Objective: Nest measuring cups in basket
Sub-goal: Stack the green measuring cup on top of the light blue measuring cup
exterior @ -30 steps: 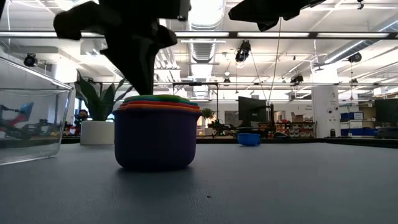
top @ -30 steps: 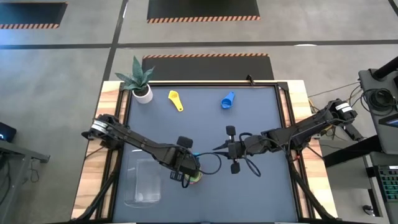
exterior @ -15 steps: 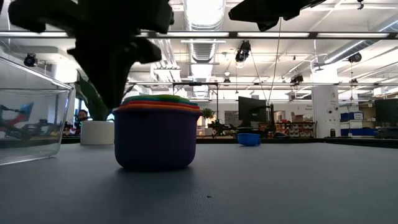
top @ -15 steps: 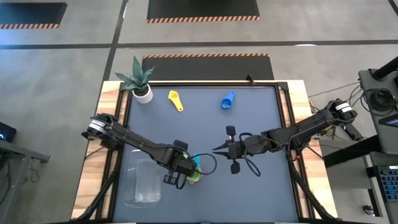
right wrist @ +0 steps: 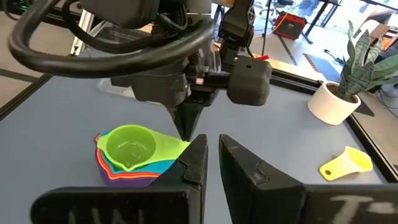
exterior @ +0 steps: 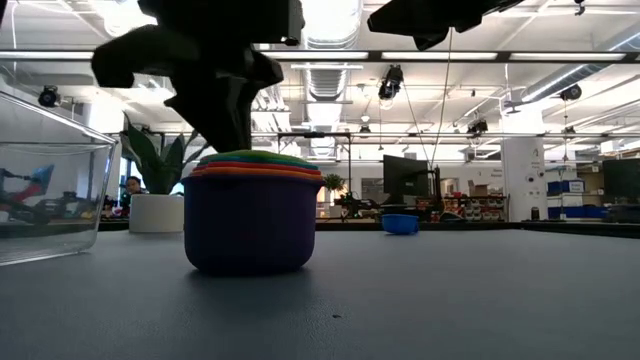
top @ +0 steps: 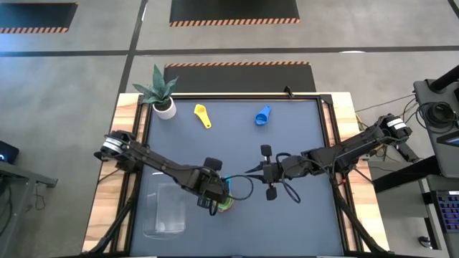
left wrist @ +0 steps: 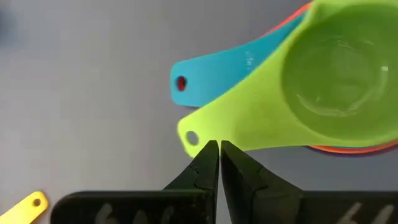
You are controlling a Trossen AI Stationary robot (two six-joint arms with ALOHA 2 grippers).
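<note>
A: Start at the left of the table (top: 301, 215). What's there?

B: The basket (top: 166, 211) sits at the near left, see-through, and I can't make out any cup inside it. Far left stands a potted plant (top: 161, 92).

A: And just right of the basket?

B: The nested stack (exterior: 250, 215), purple outermost, then orange, red and teal, with the green cup (left wrist: 323, 68) on top. The left gripper (left wrist: 219, 149) hovers directly over it, its fingers pressed together and holding nothing, tips right at the green handle (left wrist: 217, 127), near the end with the hole. Whether they touch it I can't tell.

A: Further right?

B: The right gripper (right wrist: 211, 155) waits at mid-table, just right of the stack, fingers narrow with only a slit between them, empty. Along the far side lie the yellow cup (top: 203, 115) and the blue cup (top: 262, 115), well apart from the stack.

A: So which step is in hand?

B: I'd judge the stack is being tidied, five cups in and two loose. Next, someone must fetch the yellow or blue cup, which calls for opening the fingers first and closing on the flat handle, then seating it by size. The stack itself isn't in the basket yet.
</note>
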